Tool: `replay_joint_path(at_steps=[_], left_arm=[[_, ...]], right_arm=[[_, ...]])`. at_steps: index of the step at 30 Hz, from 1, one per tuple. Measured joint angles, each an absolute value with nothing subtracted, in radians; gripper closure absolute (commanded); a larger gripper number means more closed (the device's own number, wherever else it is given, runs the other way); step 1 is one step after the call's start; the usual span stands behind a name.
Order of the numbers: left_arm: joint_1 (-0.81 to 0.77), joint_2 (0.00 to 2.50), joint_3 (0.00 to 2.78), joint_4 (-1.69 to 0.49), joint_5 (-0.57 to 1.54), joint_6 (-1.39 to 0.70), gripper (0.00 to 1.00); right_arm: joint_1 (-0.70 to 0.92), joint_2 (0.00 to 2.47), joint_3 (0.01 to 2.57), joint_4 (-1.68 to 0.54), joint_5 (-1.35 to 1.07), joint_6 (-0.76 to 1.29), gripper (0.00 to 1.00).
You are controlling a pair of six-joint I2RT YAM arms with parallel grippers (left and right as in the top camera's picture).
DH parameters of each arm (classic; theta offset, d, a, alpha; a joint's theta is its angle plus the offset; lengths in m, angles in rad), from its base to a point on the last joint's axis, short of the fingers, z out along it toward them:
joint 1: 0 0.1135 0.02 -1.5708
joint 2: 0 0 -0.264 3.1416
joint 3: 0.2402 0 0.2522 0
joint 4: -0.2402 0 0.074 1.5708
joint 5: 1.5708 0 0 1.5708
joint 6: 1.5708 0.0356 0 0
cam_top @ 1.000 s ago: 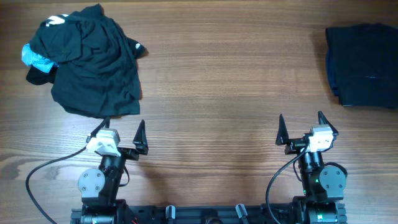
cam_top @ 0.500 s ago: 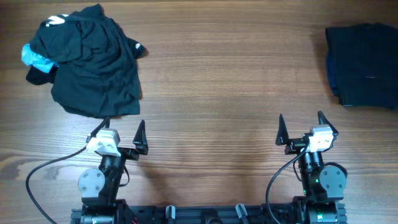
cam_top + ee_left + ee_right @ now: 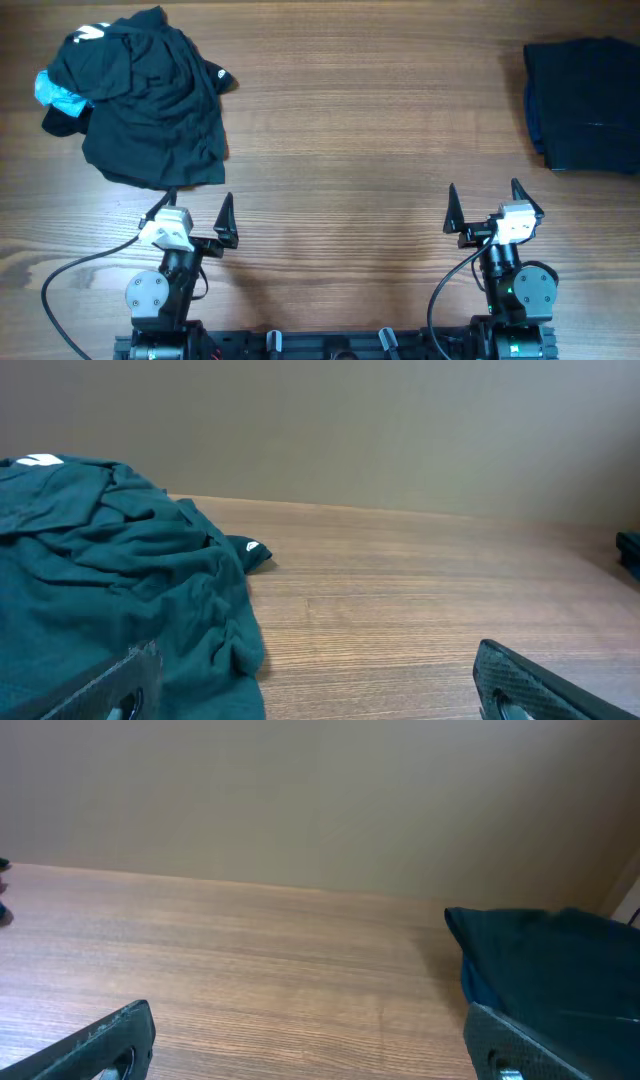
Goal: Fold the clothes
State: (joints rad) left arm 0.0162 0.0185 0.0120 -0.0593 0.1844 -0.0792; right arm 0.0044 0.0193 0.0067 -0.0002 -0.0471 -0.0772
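A crumpled heap of black clothes (image 3: 140,95) with a light blue piece (image 3: 55,92) under it lies at the far left of the wooden table; it also shows in the left wrist view (image 3: 110,600). A neatly folded dark stack (image 3: 583,103) lies at the far right, and shows in the right wrist view (image 3: 555,970). My left gripper (image 3: 192,212) is open and empty near the front edge, just in front of the heap. My right gripper (image 3: 483,203) is open and empty near the front edge.
The wooden table (image 3: 370,130) stretches between the heap and the folded stack. A black cable (image 3: 70,275) runs from the left arm's base. A plain wall (image 3: 320,800) stands behind the table's far edge.
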Motion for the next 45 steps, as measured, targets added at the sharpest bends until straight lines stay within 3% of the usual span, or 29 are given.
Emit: replay_joint_path(at_steps=[20, 24, 29, 37, 45], left_arm=[[0.016, 0.022, 0.012, -0.06, 0.144, -0.078, 0.0], [0.016, 0.027, 0.012, -0.033, 0.136, -0.079, 0.0], [0.016, 0.11, 0.052, -0.023, 0.131, -0.08, 0.0], [0.016, 0.614, 0.434, -0.058, 0.168, -0.103, 0.0], [0.016, 1.191, 0.958, -0.291, 0.246, -0.131, 0.0]], right_arm=[[0.004, 0.019, 0.007, 0.006, -0.043, -0.077, 0.0], [0.004, 0.02, 0.007, 0.15, -0.039, -0.076, 0.0], [0.004, 0.07, 0.053, 0.16, -0.036, -0.01, 0.0], [0.004, 0.557, 0.378, 0.11, -0.105, 0.089, 0.0], [0.004, 1.264, 1.075, -0.425, -0.21, 0.082, 0.0]])
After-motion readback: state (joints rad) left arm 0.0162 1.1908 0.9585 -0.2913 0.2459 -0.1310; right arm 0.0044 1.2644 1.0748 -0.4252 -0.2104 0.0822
